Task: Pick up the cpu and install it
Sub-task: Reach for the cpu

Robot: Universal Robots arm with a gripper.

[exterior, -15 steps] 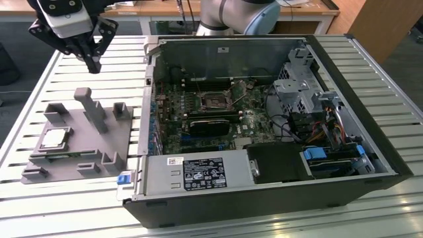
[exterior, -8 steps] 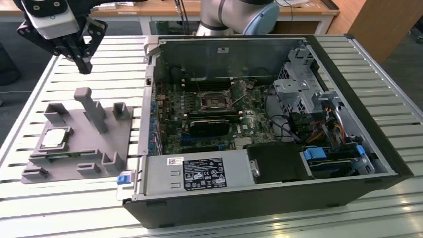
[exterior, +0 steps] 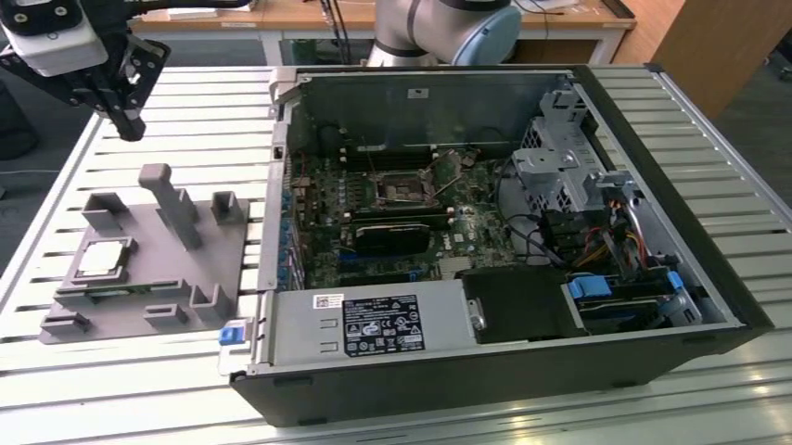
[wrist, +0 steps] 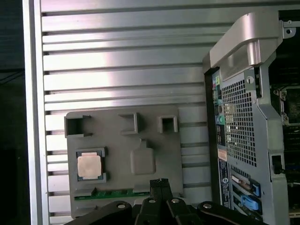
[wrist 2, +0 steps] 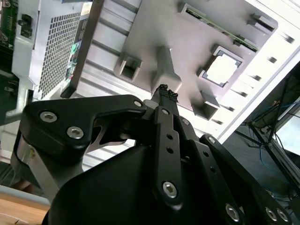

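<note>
Up at the far corner on the exterior view's left, the gripper (exterior: pixel 130 128) hung above the slatted metal table (exterior: pixel 185 120), its fingers pressed together at the tips and holding nothing. Both wrist views showed the same closed point (wrist 2: pixel 166 93) (wrist: pixel 161 182), with no gap between the tips.

Below it and well apart lay the cpu (exterior: pixel 106 258) - a flat silvery square seated in a low corner-walled pocket of the grey fixture plate (exterior: pixel 236 269), on the side of the plate away from the computer case (exterior: pixel 693 306). In the first wrist view the cpu (wrist: pixel 90 165) sat to one side of the fingertips, with the plate's tall post (wrist: pixel 143 157) between them. In the second wrist view it (wrist 2: pixel 221 69) showed pale and washed out by glare, so its surface could not be made out.

A thin green strip (wrist: pixel 117 193) ran along the plate's edge, one end hidden behind the gripper's black body. The case lay open on its side just beside the plate, and the motherboard (exterior: pixel 371 213) inside carried a square socket (exterior: pixel 402 188) - whether its frame stood open or shut was too small to tell. The arm's pale base (exterior: pixel 446 28) was cut off at the edge of the exterior view.
</note>
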